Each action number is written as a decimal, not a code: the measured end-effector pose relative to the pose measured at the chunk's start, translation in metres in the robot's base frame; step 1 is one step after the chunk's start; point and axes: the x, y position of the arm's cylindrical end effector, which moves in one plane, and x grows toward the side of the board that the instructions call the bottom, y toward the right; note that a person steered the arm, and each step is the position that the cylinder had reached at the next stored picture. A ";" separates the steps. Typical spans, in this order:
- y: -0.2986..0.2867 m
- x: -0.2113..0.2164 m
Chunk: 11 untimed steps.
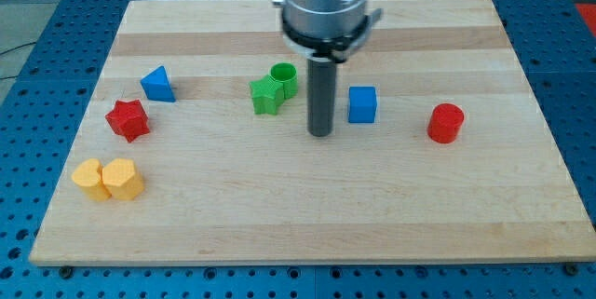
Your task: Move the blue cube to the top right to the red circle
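In the camera view, eight blocks sit on the wooden desk (521, 206). Two are blue: a blue cube (362, 104) right of centre and a blue triangle (157, 84) at upper left. Two are red: a red cylinder (445, 123) at the right and a red star (128, 119) at the left. Two green blocks (275, 88) touch near the centre, and two yellow blocks (109, 180) touch at lower left.

The desk's right and bottom edges lie well apart from every block. Bare wood separates the cube from the cylinder.

There is no claw, only a rod. My tip (320, 133) rests just left of the blue cube, slightly lower, apparently not touching it.
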 end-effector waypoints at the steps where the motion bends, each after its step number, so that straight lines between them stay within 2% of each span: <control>1: 0.063 -0.014; 2: 0.124 -0.045; 4: 0.091 -0.040; 5: 0.082 -0.093; 6: 0.060 -0.116; 7: 0.079 -0.115; 8: 0.053 -0.107; 9: 0.068 -0.085; 10: 0.130 -0.099; 11: 0.153 -0.092</control>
